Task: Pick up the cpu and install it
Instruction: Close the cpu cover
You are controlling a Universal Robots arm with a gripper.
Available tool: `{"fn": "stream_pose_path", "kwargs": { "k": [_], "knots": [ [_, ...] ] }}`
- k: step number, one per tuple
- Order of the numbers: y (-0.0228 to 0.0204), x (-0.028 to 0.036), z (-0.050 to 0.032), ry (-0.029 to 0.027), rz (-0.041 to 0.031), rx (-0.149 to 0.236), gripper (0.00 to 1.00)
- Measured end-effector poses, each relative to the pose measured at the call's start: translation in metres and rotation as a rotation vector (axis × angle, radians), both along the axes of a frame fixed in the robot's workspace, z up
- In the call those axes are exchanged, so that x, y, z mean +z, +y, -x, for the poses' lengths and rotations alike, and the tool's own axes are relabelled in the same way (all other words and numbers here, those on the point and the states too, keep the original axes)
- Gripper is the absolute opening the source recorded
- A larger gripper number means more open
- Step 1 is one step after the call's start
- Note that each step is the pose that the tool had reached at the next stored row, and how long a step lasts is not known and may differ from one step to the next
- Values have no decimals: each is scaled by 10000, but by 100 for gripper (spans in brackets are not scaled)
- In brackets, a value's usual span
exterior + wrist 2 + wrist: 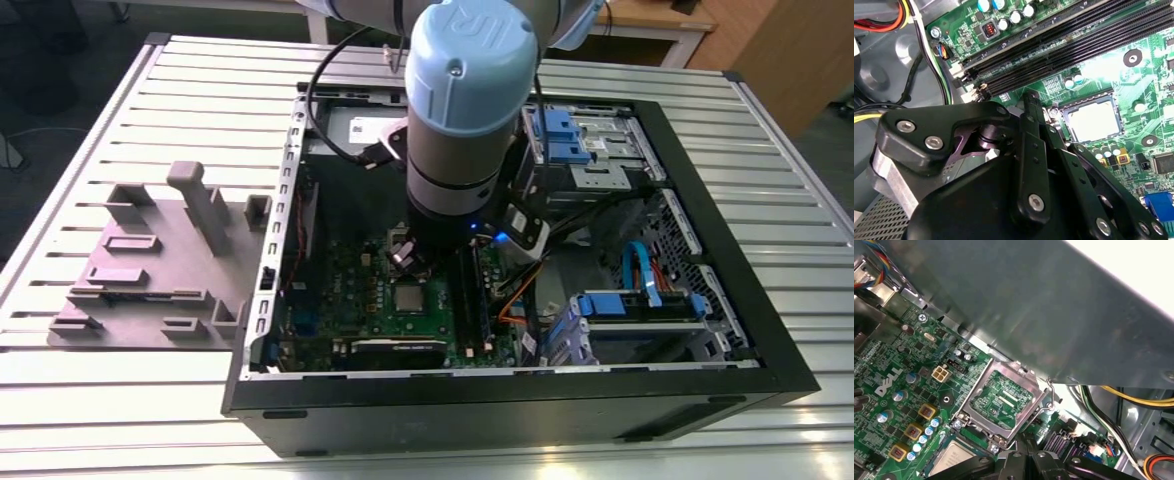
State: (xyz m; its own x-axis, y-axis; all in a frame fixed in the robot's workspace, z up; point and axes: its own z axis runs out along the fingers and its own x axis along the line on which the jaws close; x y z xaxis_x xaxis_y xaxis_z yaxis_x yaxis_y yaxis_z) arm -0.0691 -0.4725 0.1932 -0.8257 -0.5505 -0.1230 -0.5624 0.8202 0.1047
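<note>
The cpu is silvery-grey with a pale rim. The motherboard is green, its memory slots black. The arm's cap is pale blue. The ribbed table is silver.

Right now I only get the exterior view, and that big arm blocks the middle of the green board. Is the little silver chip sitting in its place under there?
Observer: Yes. In the second wrist view the cpu lies flat in its square seat on the motherboard, near the long black memory slots.
Visitor: Is anything clamped over it?
Observer: No. In the first wrist view the metal hold-down frame stands hinged open, not over the cpu, and the green board shows through its open middle.
Visitor: Anything else by that frame?
Observer: A thin wire lever rises at its edge.
</note>
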Motion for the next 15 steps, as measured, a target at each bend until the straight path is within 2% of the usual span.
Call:
{"fn": "stream_pose_path", "kwargs": {
  "k": [4, 8, 15],
  "knots": [
    [0, 7, 1, -1, -2, 0, 10],
    [0, 66, 1, 0, -2, 0, 10],
    [1, 60, -9, -1, 19, 2, 10]
  ]
}}
